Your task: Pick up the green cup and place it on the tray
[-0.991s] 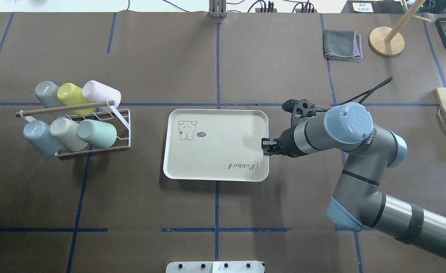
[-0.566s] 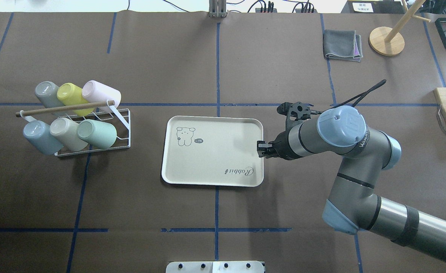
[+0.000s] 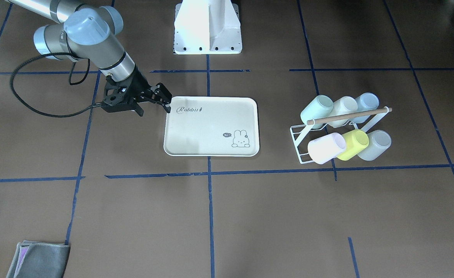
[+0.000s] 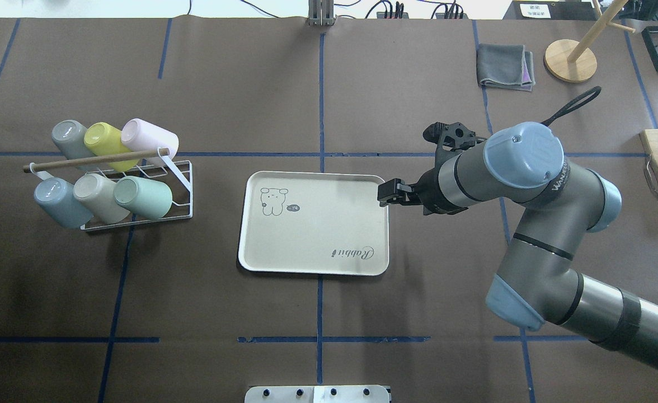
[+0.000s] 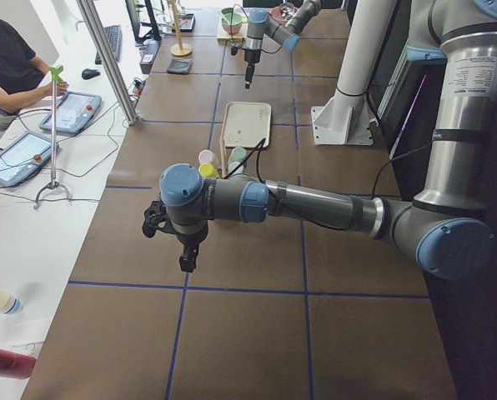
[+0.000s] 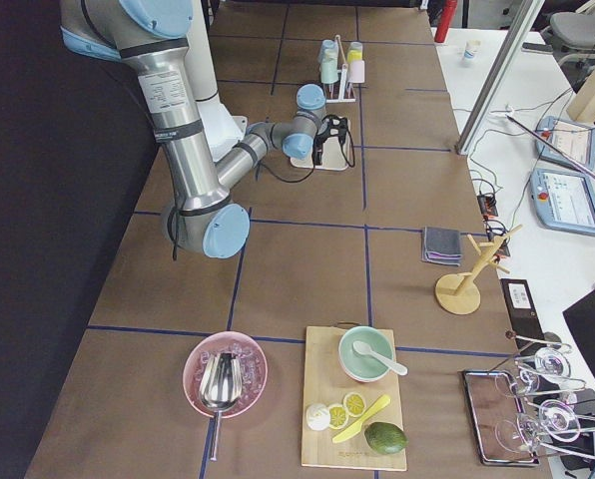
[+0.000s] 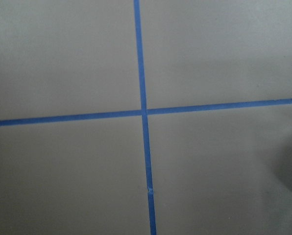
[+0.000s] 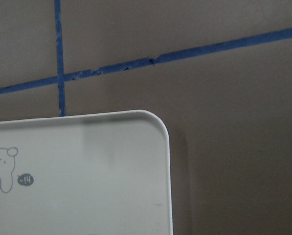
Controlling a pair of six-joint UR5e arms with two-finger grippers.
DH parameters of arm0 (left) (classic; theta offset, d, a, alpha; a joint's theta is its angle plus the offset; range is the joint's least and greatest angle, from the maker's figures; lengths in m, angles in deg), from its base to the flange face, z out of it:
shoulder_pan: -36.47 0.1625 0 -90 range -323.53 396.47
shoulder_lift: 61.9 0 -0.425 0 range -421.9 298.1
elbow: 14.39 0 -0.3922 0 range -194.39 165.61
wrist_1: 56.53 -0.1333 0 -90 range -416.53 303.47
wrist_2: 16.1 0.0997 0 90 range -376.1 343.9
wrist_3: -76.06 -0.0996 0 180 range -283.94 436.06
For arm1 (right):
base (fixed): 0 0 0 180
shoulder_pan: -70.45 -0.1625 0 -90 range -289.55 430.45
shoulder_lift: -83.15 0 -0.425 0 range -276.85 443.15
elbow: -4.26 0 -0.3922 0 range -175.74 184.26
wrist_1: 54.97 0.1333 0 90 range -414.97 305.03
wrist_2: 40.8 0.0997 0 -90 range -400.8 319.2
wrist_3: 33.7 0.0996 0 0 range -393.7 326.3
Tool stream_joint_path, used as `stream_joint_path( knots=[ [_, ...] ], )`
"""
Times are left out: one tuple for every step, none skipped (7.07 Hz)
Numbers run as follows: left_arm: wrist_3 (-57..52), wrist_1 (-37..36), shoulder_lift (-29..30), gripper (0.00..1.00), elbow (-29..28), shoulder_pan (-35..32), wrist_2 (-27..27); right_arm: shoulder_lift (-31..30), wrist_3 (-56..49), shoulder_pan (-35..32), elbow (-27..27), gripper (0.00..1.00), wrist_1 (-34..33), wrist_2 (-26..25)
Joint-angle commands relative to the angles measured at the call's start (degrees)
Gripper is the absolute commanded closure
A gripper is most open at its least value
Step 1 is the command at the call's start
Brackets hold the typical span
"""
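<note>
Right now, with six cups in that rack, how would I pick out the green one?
Find the cream tray mid-table, then the white wire rack beside it, with cups lying in two rows. The green cup sits in the row nearer the robot, at the end closest to the tray. It is pale mint, unlike its cream neighbour and the pink cup behind.
</note>
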Motion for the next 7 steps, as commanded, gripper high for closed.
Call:
stream_joint_path(
  knots=[
    [-0.3, -0.3, 7.3, 0.0, 1.9, 0.9, 0.1, -0.6, -3.6, -6.8, 5.1, 0.0, -12.3, 1.1],
    [-1.7, -0.3, 8.6, 0.0, 4.5, 2.6, 0.5, -0.7, -12.7, -10.4, 6.3, 0.0, -18.7, 1.9],
    [-3.1, -0.6, 8.3, 0.0, 12.1, 7.9, 8.7, -0.6, -23.0, -13.4, 7.0, 0.0, -25.1, 2.1],
    [-5.0, -2.2, 6.7, 0.0, 18.4, 13.6, 20.6, -1.0, -30.6, -16.6, 6.8, 0.0, -27.7, 2.2],
    [-6.8, -7.4, 6.7, 0.0, 22.7, 20.8, 32.1, -3.7, -35.4, -19.7, 6.6, 0.0, -27.5, 3.8],
    [-7.1, -11.8, 7.9, 0.0, 26.7, 27.2, 39.4, -5.5, -39.7, -23.3, 6.3, 0.0, -27.4, 7.0],
    [-7.1, -13.6, 8.3, 0.0, 29.8, 32.4, 46.5, -7.6, -43.2, -25.8, 5.9, 0.0, -27.2, 9.1]
  ],
)
